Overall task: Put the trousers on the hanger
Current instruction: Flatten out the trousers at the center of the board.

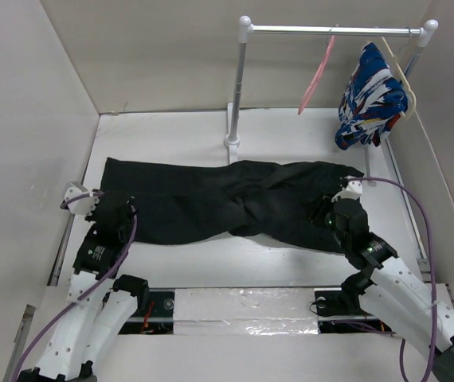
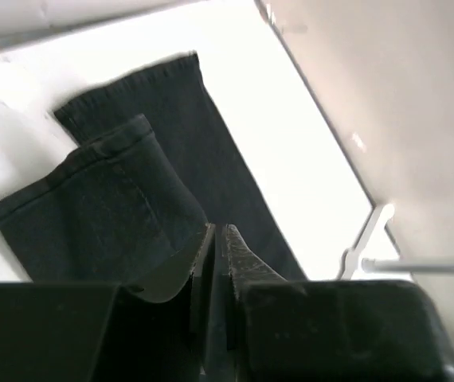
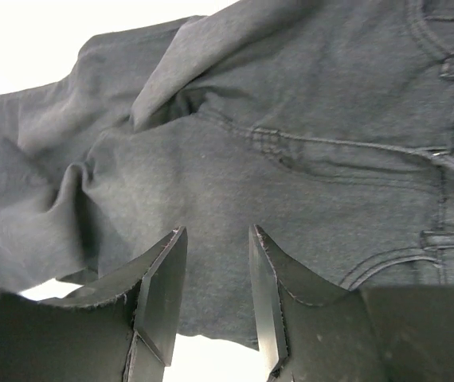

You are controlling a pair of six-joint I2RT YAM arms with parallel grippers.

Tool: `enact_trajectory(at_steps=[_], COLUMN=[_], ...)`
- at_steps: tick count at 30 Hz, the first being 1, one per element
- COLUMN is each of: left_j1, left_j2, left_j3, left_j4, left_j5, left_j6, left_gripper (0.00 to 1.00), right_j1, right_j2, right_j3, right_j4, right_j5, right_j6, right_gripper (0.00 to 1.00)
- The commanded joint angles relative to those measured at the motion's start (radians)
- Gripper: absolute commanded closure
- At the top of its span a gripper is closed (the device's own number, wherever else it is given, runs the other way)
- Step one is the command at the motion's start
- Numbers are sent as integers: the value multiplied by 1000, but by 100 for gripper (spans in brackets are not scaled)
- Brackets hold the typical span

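Observation:
The black trousers (image 1: 227,199) lie flat across the table, leg ends to the left and waist to the right. My left gripper (image 1: 122,208) sits over the leg ends. In the left wrist view it (image 2: 219,231) is shut, with both leg hems (image 2: 115,207) spread ahead of it and nothing visibly between the jaws. My right gripper (image 1: 325,208) is open above the hip part of the trousers (image 3: 291,159), its tips (image 3: 217,232) well above the fabric near the front edge. The pink hanger (image 1: 317,76) hangs from the rail at the back, bare.
A white rail (image 1: 330,30) on a post (image 1: 236,87) stands at the back. A cream hanger with a blue patterned garment (image 1: 368,99) hangs at its right end. White walls close in both sides. The post's foot shows in the left wrist view (image 2: 366,239).

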Motion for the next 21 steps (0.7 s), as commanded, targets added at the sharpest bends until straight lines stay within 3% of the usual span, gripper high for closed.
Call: enact_trajectory(at_steps=[1,3,5,7,8,9,11,12,15,18,21], left_j1=[5,5,5,5,5,5,5,5,-20,-155,-387], left_j2=[-16,-36,-50,-64,-74,-67,-21,1,77,195,318], left_j3=[93,139,196,219,202,194,146,83,-40,-99,-68], left_j4=[-21,-7,-22,13,63,77,119,180,342,508,585], left_j5=[-153,-182,-204,-209,-157,-14,152,334,622,655,541], left_j6=[-31,0,39,82,210,225,242,247,224,211,225], left_gripper=[94,98,92,77,60,58,58,60,68,68,62], right_j1=[-17,-26,-37,-47,-56,-72,-96,-130,-205,-326,-432], right_j2=[-30,-38,-38,-33,-27,-18,31,81,172,260,284], right_j3=[-11,-24,-29,-29,-29,-34,-37,-34,-17,19,23], right_j4=[27,25,22,24,34,47,95,138,172,183,238], right_j5=[28,35,37,42,51,55,49,22,-29,-130,-144], right_j6=[7,13,21,22,24,24,25,16,-2,-18,-24], right_gripper=[57,58,58,56,53,51,46,43,40,38,33])
